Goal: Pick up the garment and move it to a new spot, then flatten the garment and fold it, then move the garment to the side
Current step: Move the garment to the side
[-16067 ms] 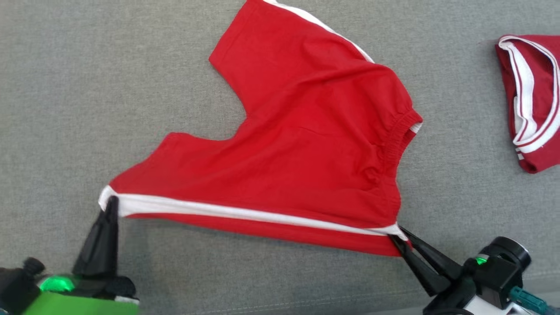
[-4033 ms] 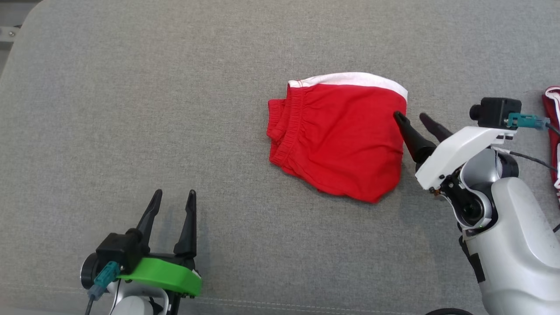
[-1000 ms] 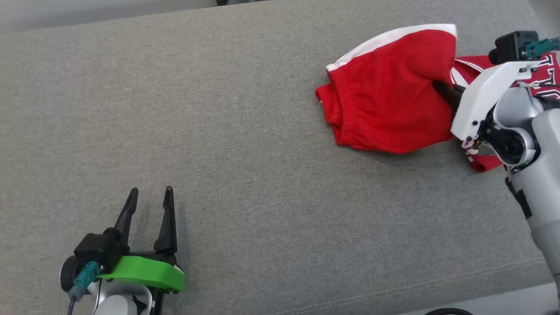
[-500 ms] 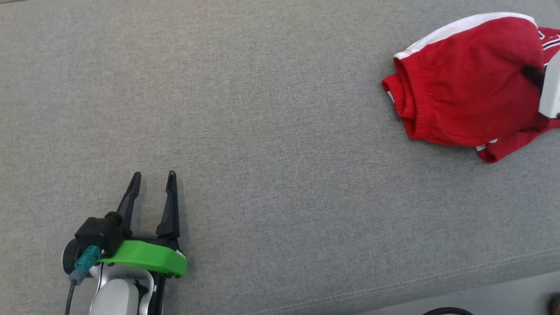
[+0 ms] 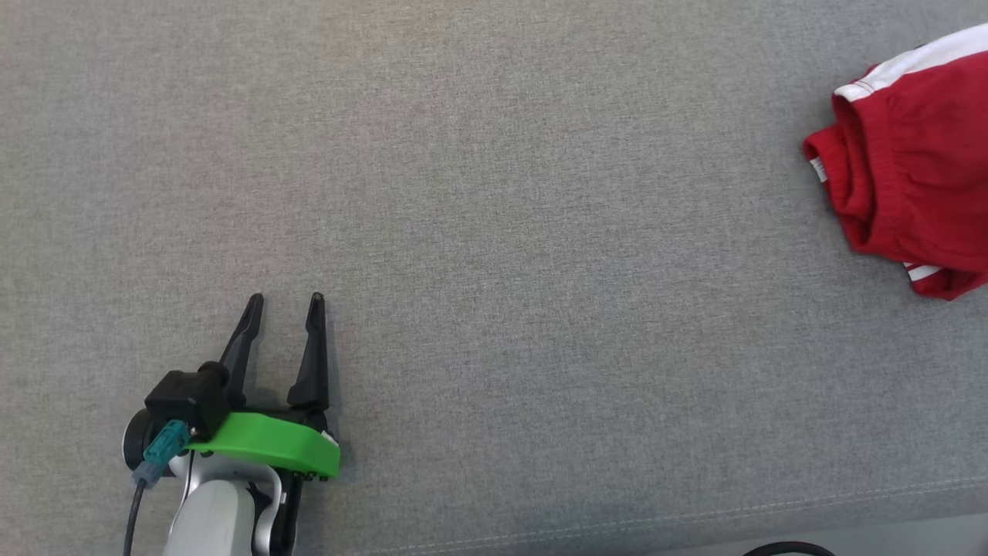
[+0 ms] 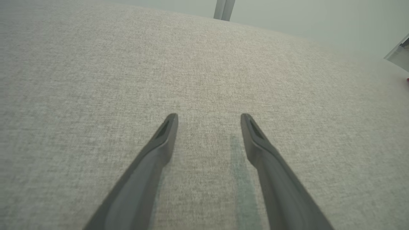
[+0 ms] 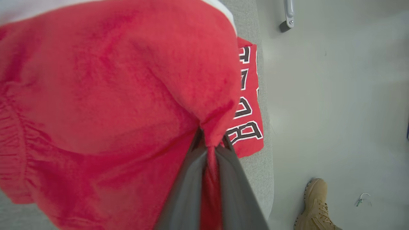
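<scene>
**Red shorts (image 5: 918, 185) pinched by the right gripper (image 7: 209, 143) at the cushion's right end**

Grey cushion (image 5: 494, 193) is carrying everything here. The right gripper's jaws are clamping together on a fold of the shorts' cloth, which is bunching up between them in the right wrist view. The shorts are sitting folded at the far right of the cushion, with the elastic waistband facing left and a white stripe running along the far edge. They are draping over a second red garment (image 7: 249, 105) with black-and-white lettering, which is peeking out from under them close to the cushion's right edge. Whether the shorts are resting fully on it, I cannot tell.

The left gripper (image 5: 285, 300) is hovering at the near left, well apart from the shorts, with its jaws standing wide apart over bare cushion.

Past the cushion's right edge, a tan boot (image 7: 314, 204) is standing on the pale floor (image 7: 335, 95).
</scene>
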Robot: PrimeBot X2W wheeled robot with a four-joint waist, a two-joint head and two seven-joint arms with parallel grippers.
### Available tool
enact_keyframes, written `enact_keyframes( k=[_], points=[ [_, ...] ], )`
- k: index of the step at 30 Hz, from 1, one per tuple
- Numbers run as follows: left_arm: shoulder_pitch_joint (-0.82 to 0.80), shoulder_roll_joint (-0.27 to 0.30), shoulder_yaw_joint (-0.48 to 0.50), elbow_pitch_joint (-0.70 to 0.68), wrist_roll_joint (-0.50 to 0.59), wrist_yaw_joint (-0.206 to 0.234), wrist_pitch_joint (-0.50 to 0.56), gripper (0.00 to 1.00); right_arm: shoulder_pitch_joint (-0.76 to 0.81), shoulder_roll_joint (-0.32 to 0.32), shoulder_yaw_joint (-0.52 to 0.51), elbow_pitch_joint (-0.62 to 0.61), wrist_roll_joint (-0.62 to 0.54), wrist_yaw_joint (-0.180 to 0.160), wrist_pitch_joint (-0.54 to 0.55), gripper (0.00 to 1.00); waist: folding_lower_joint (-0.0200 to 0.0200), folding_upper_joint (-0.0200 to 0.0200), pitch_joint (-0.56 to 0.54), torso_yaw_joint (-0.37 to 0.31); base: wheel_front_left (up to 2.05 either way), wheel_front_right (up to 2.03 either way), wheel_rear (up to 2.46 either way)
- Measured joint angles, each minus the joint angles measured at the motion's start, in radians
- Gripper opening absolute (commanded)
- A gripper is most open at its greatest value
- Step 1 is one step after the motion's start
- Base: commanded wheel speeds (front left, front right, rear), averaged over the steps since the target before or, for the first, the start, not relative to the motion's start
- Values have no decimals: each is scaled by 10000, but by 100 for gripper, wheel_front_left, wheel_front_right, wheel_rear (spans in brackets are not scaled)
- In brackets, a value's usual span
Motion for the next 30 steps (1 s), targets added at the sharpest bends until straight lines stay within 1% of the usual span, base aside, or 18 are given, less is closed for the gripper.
enact_keyframes(
  k=[6, 7, 8, 9, 10, 14, 17, 19, 20, 22, 24, 27, 30],
  points=[
    [-106, 8, 21, 12, -4, 0, 0, 100, 282, 25, -453, -109, -1150, 2, -140, 0, 0, 0, 132, 124, 0, 0, 0],
    [-106, 8, 21, 12, -4, 0, 0, 100, 282, 25, -453, -109, -1150, 2, -140, 15, 0, 0, 132, 124, 0, 0, 0],
    [-127, 6, 27, 29, 4, 0, 0, 100, 294, 132, -704, -138, -1381, 4, -362, 47, 0, 0, 150, 137, 0, 0, 0],
    [-160, 6, 35, 79, 23, 0, 0, 100, 285, 249, -1066, -136, -1718, 4, -594, 47, 0, 0, 169, 154, 0, 0, 0],
    [-187, 6, 42, 125, 31, 0, 0, 100, 290, 353, -1294, -107, -2040, 2, -742, 100, 0, 0, 183, 178, 0, 0, 0],
    [-248, -17, 56, 178, 29, 0, 0, 100, 755, 934, -1716, 104, -3078, 4, -976, 100, 0, 0, 131, 220, 0, 0, 0],
    [-247, -36, 75, 198, 27, 0, 0, 100, 830, 1060, -2109, -4, -3689, 4, -1653, 100, 0, 0, 42, 217, 0, 0, 0],
    [-238, -44, 127, 199, 12, 0, 0, 100, 863, 1302, -2518, -236, -4000, 4, -2575, 100, 0, 0, -42, 223, 0, 0, 0],
    [-215, -59, 171, 190, 6, 0, 0, 100, 836, 1563, -2878, -372, -4034, 2, -3093, 100, 0, 0, -97, 230, 0, 0, 0],
    [-155, -79, 228, 153, -33, 0, 0, 100, 923, 1852, -3122, -688, -4217, 6, -4316, 100, 0, 0, -225, 254, 0, 0, 0],
    [-38, -111, 299, 75, -69, 0, 0, 100, 1015, 2278, -3348, -974, -4046, 2, -5476, 100, 0, 0, -377, 287, 0, 0, 0],
    [260, -161, 479, -65, -132, 0, 0, 100, 1636, 2759, -3009, -1511, -3386, 4, -7285, 100, 0, 0, -664, 325, 0, 0, 0],
    [557, -180, 709, -226, -146, 0, 0, 100, 2502, 2777, -2454, -2182, -2757, 2, -8891, 100, 0, 0, -996, 362, 0, 0, 0]
  ],
)
